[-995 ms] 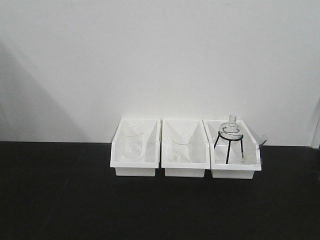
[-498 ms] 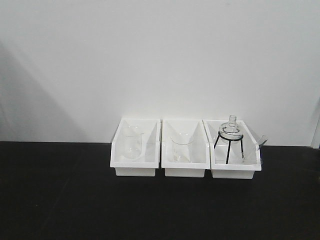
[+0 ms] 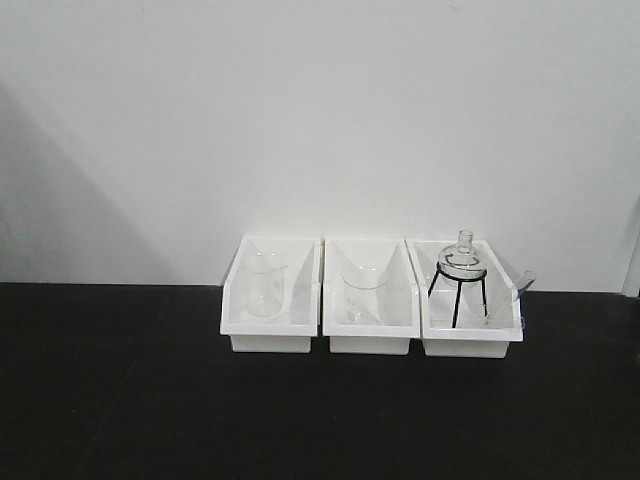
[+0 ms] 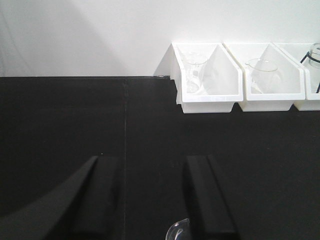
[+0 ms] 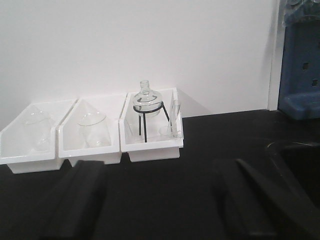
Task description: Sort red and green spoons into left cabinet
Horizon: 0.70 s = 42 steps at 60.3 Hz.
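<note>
No red or green spoons show in any view. The left white bin (image 3: 268, 342) holds a clear glass beaker (image 3: 264, 284); it also shows in the left wrist view (image 4: 207, 106) and the right wrist view (image 5: 29, 165). My left gripper (image 4: 150, 161) is open and empty over the black table, well short of the bins. A bit of curved clear glass (image 4: 178, 230) shows at the bottom edge between its fingers. My right gripper (image 5: 161, 165) is open and empty, in front of the bins. Neither gripper shows in the front view.
The middle bin (image 3: 369, 343) holds a glass beaker (image 3: 363, 293). The right bin (image 3: 470, 346) holds a round flask on a black tripod (image 3: 459, 277) and a test tube. A white wall stands behind. A blue object (image 5: 300, 65) stands at the right.
</note>
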Motion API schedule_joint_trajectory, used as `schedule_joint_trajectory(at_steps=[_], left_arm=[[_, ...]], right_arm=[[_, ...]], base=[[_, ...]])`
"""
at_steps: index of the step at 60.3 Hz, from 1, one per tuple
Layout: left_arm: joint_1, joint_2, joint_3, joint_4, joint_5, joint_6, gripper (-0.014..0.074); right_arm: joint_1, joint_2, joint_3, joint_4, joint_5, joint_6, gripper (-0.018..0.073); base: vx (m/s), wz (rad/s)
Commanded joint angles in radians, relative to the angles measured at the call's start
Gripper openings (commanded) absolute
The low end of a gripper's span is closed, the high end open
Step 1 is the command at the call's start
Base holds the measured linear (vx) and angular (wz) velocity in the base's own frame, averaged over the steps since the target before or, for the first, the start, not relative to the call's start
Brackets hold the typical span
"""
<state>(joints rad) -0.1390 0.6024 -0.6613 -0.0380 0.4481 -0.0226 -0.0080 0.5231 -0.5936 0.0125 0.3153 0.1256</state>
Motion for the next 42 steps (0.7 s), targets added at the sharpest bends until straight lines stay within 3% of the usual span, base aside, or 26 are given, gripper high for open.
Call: schedule_joint_trajectory(at_steps=[1,8,16,20,30,35,42], left_arm=[[-0.001,0.006,-0.034,-0.009,-0.073,0.000,0.0512],[-0.001,0.006,-0.034,-0.009,-0.073,0.000,0.0517],[-0.001,0.006,-0.034,-0.009,-0.071,0.000,0.0517],[-0.001,0.006,-0.034,-0.009,-0.071,0.000,0.0517],[-0.001,0.006,-0.034,-0.009,-0.071,0.000,0.0517],[-0.001,0.006,-0.034,-0.009,-0.071,0.000,0.0517],[-0.001,0.006,-0.034,-0.009,-0.071,0.000,0.0517]], right_arm=[[-0.001,0.010,-0.032,-0.003,-0.099,-0.005,0.0674],[-0.001,0.010,-0.032,-0.004,-0.131,-0.005,0.0728],[-0.001,0.025,-0.032,0.052,-0.161,0.009,0.0722],[0.000,0.045,-0.032,0.056,-0.153,-0.038,0.0712],[0.000,0.126,-0.032,0.119,-0.084,-0.340,0.0660],[0.000,0.171,-0.032,0.252,-0.040,-0.508,0.0629],[0.000,0.229,-0.028,0.553,0.032,-0.772,0.0585]], base=[[0.00,0.00],[0.00,0.00],[0.00,0.00],[0.00,0.00],[0.00,0.00],[0.00,0.00],[0.00,0.00]])
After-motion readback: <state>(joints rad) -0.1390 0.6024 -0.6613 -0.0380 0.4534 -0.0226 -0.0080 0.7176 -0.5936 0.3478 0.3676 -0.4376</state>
